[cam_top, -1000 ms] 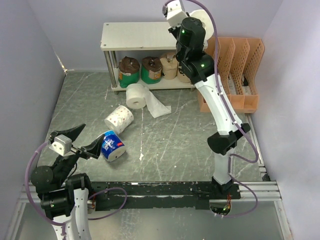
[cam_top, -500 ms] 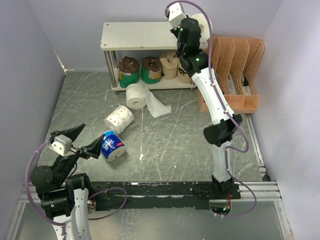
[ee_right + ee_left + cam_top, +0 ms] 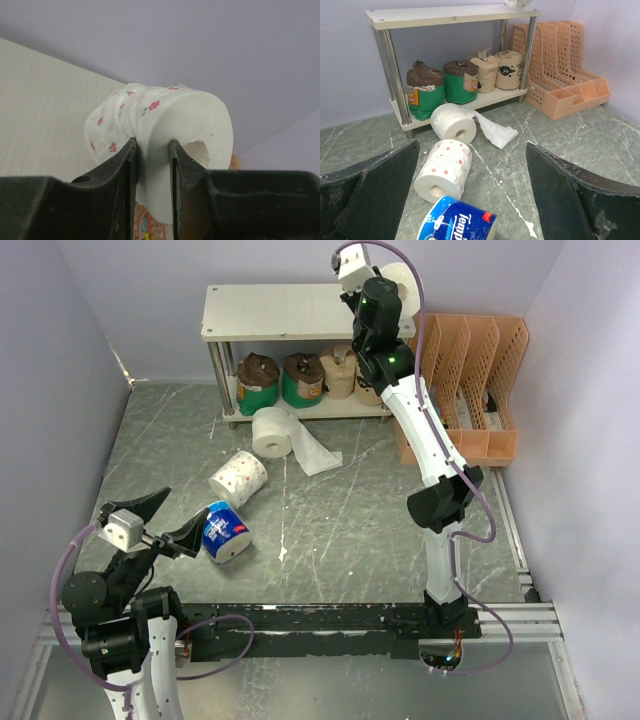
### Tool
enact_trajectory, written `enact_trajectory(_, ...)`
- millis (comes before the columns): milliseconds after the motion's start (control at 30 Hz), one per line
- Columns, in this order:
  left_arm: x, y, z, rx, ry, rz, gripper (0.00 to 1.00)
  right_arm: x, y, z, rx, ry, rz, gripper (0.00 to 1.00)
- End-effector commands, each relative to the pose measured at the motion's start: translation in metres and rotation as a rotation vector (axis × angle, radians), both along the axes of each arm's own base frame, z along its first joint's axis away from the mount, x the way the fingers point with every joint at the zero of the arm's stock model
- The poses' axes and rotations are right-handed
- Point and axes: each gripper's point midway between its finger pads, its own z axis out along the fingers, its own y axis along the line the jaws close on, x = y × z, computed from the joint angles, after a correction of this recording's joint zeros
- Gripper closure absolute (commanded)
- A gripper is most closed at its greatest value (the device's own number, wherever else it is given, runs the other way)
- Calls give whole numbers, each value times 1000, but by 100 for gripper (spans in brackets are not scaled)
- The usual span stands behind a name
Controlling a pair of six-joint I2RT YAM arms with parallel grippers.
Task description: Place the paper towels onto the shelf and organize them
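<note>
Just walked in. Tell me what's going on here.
The right hand is shut on a flowered roll, holding it at the right end of the shelf's top board. Four wrapped rolls sit on the lower tier. Three more lie on the table: a plain white roll with a loose sheet, a second flowered roll and a blue-white roll. The left hand is open beside the blue-white one, holding nothing.
</note>
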Motion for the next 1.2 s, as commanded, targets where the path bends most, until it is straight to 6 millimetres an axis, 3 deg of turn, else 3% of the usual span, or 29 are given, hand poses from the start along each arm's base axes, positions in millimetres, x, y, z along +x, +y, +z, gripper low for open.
enact_trajectory(0,-4,1,10,2,-39,15,1,-7,-1,38,45,-123,20,79)
enact_trajectory(233,-3,1,9,3,-38,14,1,-4,1,43,43,-156,23,63)
enact_trajectory(600,-3,1,10,3,-40,16,1,7,13,49,100,-216,86,61)
enact_trajectory(700,-3,1,9,3,-39,17,1,9,13,50,112,-240,88,54)
enact_trajectory(733,-3,1,9,4,-39,17,1,6,14,54,121,-258,86,46)
enact_trajectory(767,-3,1,9,3,-39,16,1,0,18,58,124,-276,89,35)
enact_trajectory(833,-3,2,9,4,-38,18,1,-28,38,73,125,-340,105,24)
enact_trajectory(900,-3,1,9,3,-38,18,1,-83,63,94,164,-431,138,8)
enact_trajectory(967,-3,2,9,4,-38,25,1,-128,98,73,227,-393,233,0)
enact_trajectory(1000,-3,3,10,5,-39,29,1,-145,114,49,291,-340,304,0)
enact_trajectory(1067,-2,4,9,3,-37,36,1,-174,134,-6,497,-224,470,0)
enact_trajectory(1100,-2,4,9,2,-36,38,1,-187,137,-57,584,-139,537,0)
enact_trajectory(1167,-2,4,9,4,-36,34,1,-204,137,-117,749,-71,590,0)
